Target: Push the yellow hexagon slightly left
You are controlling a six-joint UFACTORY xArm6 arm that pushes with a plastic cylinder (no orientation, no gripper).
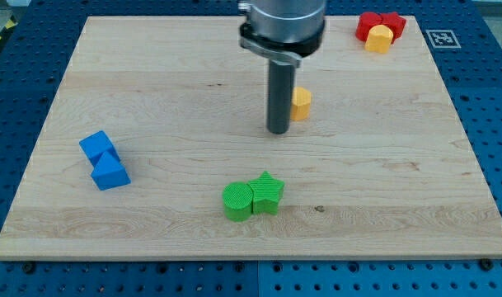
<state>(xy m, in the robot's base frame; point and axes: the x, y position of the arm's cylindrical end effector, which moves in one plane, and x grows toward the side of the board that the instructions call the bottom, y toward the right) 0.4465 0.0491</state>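
My tip (279, 130) rests on the counter (152, 74) just above centre frame. There is no gripper on this arm, only the dark rod, so nothing opens, closes or holds.

Yellow hexagon (302, 104): immediately right of the rod and slightly above the tip, partly hidden behind the rod. Contact or a hair apart; cannot tell.

Judgement: the tip sits on the hexagon's left, the wrong side for a leftward push. To do the step well:
- Skirt the tip around the block, passing below it in the frame, without clipping it.
- Settle at the block's right face, level with its middle.
- Push straight left, short stroke only; an off-centre touch would likely spin or deflect it.

Path to the left is open wood, no obstacles near.

Other items, all well apart:
- Green cylinder (237, 202) touching green star (268, 192), lower centre.
- Two blue blocks, (98, 148) and (110, 173), touching, at left; shapes unclear.
- Upper right corner: second yellow block (380, 39) against a red cylinder-like block (368, 25) and a red star (393, 23).
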